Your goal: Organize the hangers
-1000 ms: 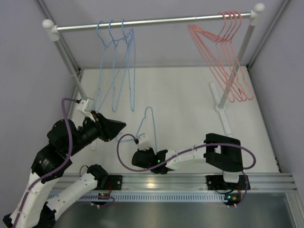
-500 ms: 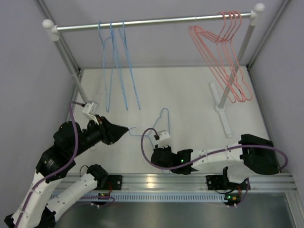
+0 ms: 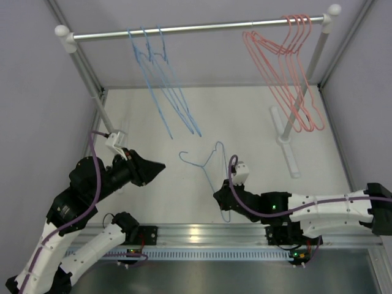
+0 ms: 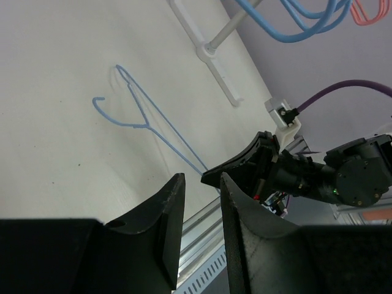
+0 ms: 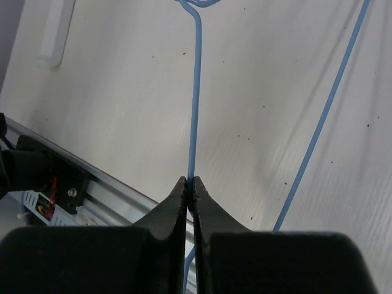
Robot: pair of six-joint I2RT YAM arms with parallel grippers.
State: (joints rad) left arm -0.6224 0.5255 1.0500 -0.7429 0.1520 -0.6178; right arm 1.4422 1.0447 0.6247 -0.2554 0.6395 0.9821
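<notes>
Three light blue hangers (image 3: 168, 101) hang at the left of the silver rail (image 3: 202, 27), swung out to the right. Several pink-red hangers (image 3: 293, 86) hang at its right end. A further blue hanger (image 3: 205, 162) lies low over the table, hook pointing left. My right gripper (image 3: 222, 195) is shut on its lower wire. The right wrist view shows that wire (image 5: 195, 92) pinched between the closed tips of my right gripper (image 5: 190, 181). My left gripper (image 3: 160, 165) hovers left of the hook, open and empty. In its own view, the left gripper (image 4: 201, 177) faces the blue hanger (image 4: 153, 125).
The rack's white posts stand at the back left (image 3: 86, 70) and right (image 3: 313, 64), with a white foot (image 3: 288, 144) on the table at the right. Grey walls close in both sides. An aluminium rail (image 3: 202, 233) runs along the near edge.
My right arm has swept to the right, carrying the blue hanger with it. The three blue hangers on the rail have swung rightward. My left gripper dropped slightly, then held still.
</notes>
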